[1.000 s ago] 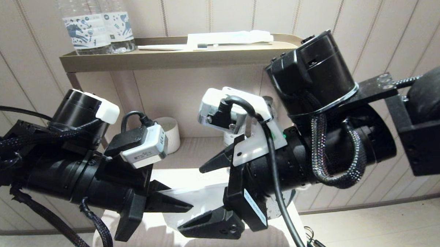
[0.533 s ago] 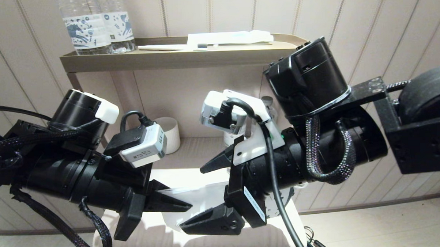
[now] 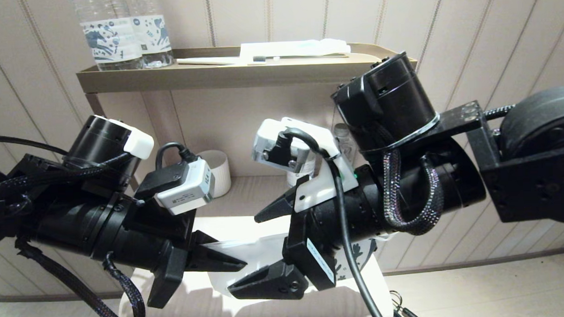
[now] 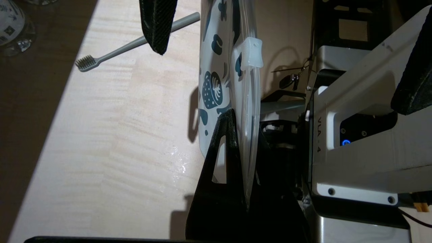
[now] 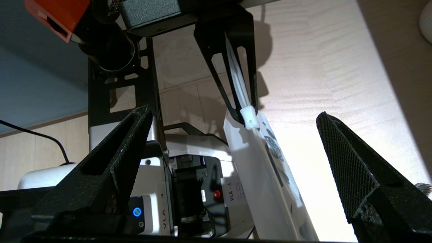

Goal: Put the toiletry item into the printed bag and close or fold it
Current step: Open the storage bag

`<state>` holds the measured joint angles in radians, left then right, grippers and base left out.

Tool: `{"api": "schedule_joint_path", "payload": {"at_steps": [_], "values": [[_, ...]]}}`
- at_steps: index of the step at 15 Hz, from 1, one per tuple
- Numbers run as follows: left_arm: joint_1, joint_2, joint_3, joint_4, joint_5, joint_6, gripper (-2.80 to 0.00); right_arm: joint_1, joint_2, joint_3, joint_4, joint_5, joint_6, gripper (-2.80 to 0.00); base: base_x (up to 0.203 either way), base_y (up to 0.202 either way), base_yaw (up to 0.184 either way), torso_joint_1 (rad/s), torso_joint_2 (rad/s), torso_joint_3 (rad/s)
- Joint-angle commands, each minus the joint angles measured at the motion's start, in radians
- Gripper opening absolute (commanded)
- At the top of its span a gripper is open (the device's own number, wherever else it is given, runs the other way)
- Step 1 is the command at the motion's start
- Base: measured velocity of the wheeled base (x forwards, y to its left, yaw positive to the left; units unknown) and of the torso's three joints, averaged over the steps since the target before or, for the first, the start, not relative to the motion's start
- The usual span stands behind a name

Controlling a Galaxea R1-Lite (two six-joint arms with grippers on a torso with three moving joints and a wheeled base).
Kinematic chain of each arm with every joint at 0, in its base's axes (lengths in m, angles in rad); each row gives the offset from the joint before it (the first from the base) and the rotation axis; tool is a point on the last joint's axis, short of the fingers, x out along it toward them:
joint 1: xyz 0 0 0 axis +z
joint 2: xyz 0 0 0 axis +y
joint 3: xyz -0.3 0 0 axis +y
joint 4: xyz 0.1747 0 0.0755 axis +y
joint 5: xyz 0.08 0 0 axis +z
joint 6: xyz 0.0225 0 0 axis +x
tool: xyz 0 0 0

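Observation:
My left gripper (image 3: 241,263) is shut on the strip-seal edge of the printed bag (image 3: 266,253) and holds it edge-up above the pale wooden table (image 4: 111,141). In the left wrist view the bag (image 4: 219,67) shows its teal leaf print and a clear slider clip (image 4: 251,55). My right gripper (image 3: 245,253) is open, one finger on each side of the bag. Its wrist view shows the bag (image 5: 266,175) between the wide-spread fingers (image 5: 344,162), not touching them. The toothbrush (image 4: 135,40) lies flat on the table beyond the bag, partly behind a right finger.
Two water bottles (image 3: 118,37), a flat white packet (image 3: 297,47) and a dark-bristled toothbrush (image 3: 259,59) rest on the upper tray shelf (image 3: 213,74). A white cup (image 3: 219,170) and clear labelled bottles stand at the back of the lower surface.
My right arm has shifted a little to the left and lower, bringing its open fingers closer around the bag. The left gripper and the bag have stayed put.

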<state>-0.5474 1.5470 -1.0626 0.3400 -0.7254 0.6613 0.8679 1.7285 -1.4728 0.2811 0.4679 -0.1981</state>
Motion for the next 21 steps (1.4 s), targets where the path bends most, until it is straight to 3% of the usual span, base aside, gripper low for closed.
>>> {"api": "schedule_joint_path", "payload": {"at_steps": [1, 2, 3, 4, 21], "values": [[0.0, 0.002, 0.004, -0.001, -0.003, 0.004, -2.8, 0.0, 0.002, 0.005, 0.002, 0.002, -0.003, 0.0, 0.0, 0.0, 0.0, 0.0, 0.0, 0.0], [0.0, 0.002, 0.006, -0.003, -0.003, 0.004, -2.8, 0.0, 0.002, 0.006, 0.001, 0.0, -0.004, 0.0, 0.0, 0.0, 0.0, 0.0, 0.0, 0.0], [0.0, 0.002, 0.007, -0.003, -0.003, 0.004, -2.8, 0.0, 0.0, 0.006, 0.001, 0.0, -0.004, -0.42, 0.0, 0.0, 0.0, 0.0, 0.0, 0.0], [0.0, 0.002, 0.007, -0.003, -0.005, 0.004, -2.8, 0.0, 0.0, 0.006, 0.003, 0.0, -0.004, -2.8, 0.0, 0.0, 0.0, 0.0, 0.0, 0.0], [0.001, 0.01, 0.021, -0.004, -0.005, 0.009, -2.8, -0.028, -0.048, 0.058, 0.003, -0.003, -0.001, -2.8, 0.0, 0.0, 0.0, 0.0, 0.0, 0.0]]}}
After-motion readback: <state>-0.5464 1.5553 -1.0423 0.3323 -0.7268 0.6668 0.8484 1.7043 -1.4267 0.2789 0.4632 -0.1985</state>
